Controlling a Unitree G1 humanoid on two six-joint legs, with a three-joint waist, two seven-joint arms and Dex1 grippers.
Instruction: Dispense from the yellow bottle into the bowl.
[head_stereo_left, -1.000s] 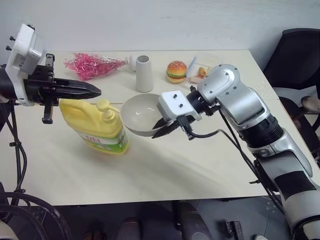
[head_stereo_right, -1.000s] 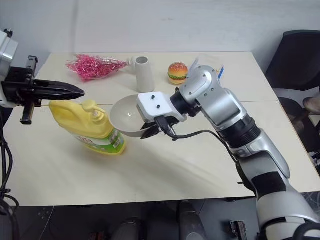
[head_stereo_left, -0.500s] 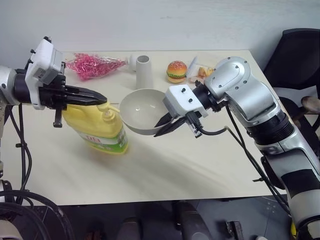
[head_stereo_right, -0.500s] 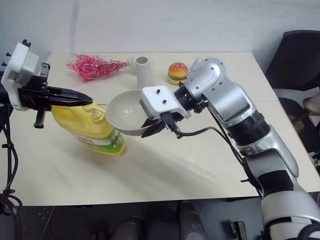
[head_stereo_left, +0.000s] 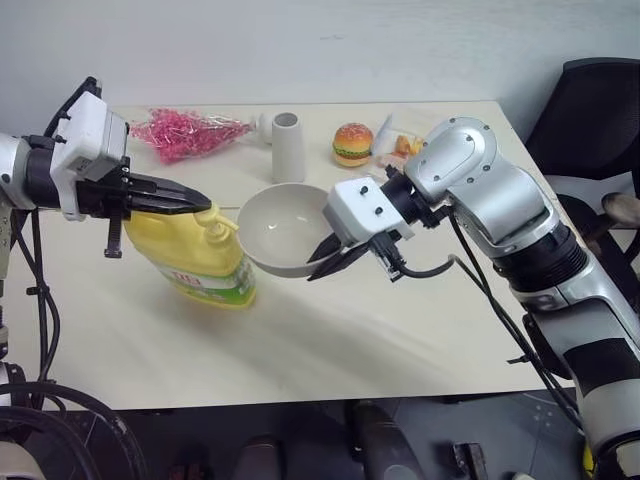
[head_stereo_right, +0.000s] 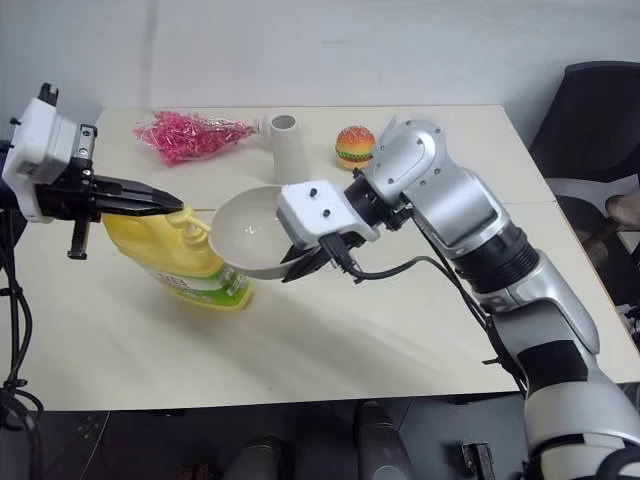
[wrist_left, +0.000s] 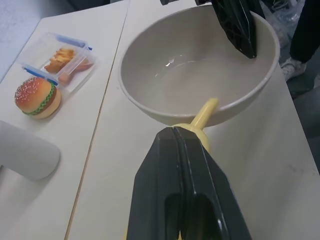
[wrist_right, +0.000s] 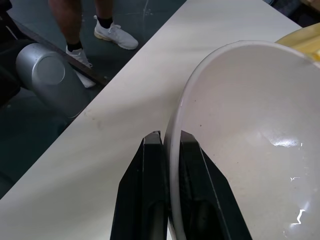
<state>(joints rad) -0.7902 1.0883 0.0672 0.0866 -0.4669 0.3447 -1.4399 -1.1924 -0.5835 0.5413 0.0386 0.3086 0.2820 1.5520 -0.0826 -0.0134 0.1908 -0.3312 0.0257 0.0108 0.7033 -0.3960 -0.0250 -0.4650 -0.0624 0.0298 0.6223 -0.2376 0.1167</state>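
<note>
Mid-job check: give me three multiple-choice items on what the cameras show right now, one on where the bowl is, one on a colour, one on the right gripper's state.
1. Where is the bowl?
A. Flat on the table beside the hamburger
B. Held up by its rim, under the spout of the yellow bottle
C. Upside down over the vase

2. What colour is the bottle's pump top?
A. Yellow
B. Blue
C. Black

3. What is the right gripper doing?
A. Open above the table
B. Shut on nothing
C. Shut on the bowl's rim

Answers: 1 B, the left wrist view shows the spout at the rim. 2 A, the pump matches the jug. 3 C, its fingers pinch the rim from both sides.
</note>
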